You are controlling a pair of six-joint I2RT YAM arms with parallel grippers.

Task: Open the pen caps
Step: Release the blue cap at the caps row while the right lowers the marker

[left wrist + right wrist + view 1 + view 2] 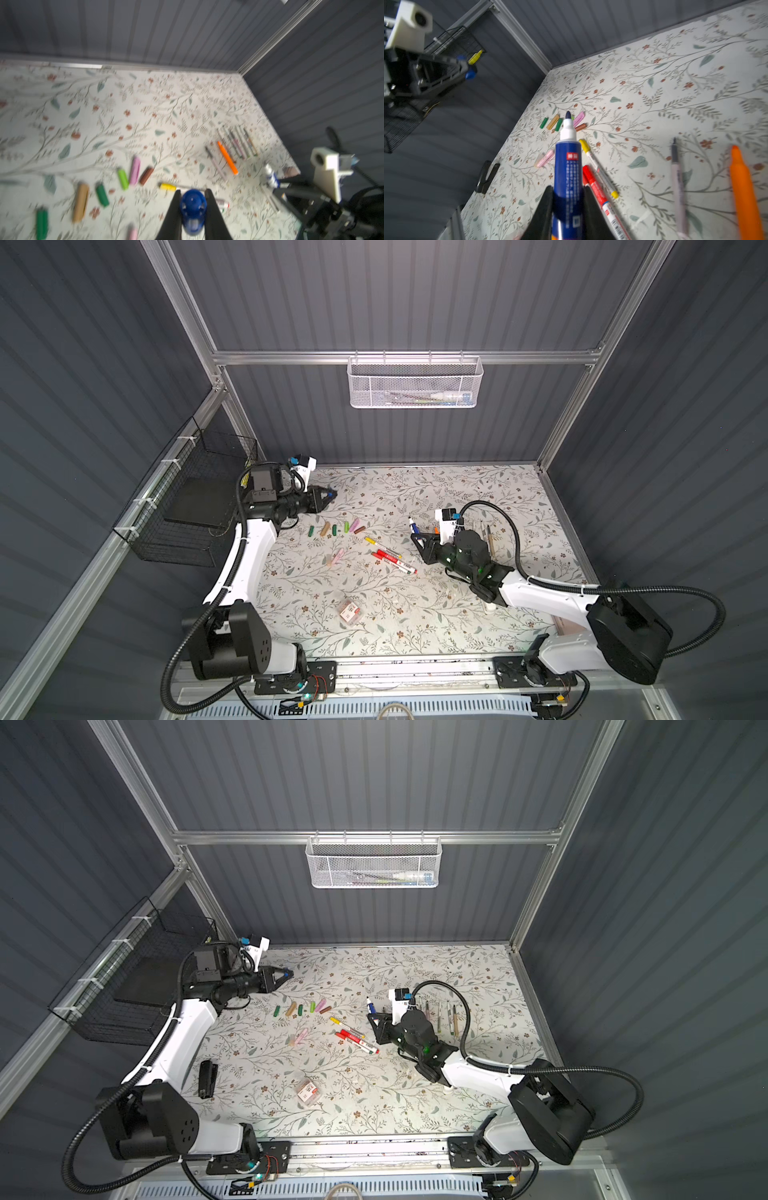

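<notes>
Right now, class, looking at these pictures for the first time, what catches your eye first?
The right tool grips a blue marker, uncapped, its tip bare. The left tool, near the table's back left, pinches a blue cap. A row of loose coloured caps lies on the flowered table, nearer the left tool.

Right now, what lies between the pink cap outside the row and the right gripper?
A yellow-capped pen and two red-capped pens lie there; both top views show them.

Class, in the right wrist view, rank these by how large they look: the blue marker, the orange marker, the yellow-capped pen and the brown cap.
1. blue marker, though it is nearest the camera
2. orange marker, also near
3. yellow-capped pen
4. brown cap
</notes>
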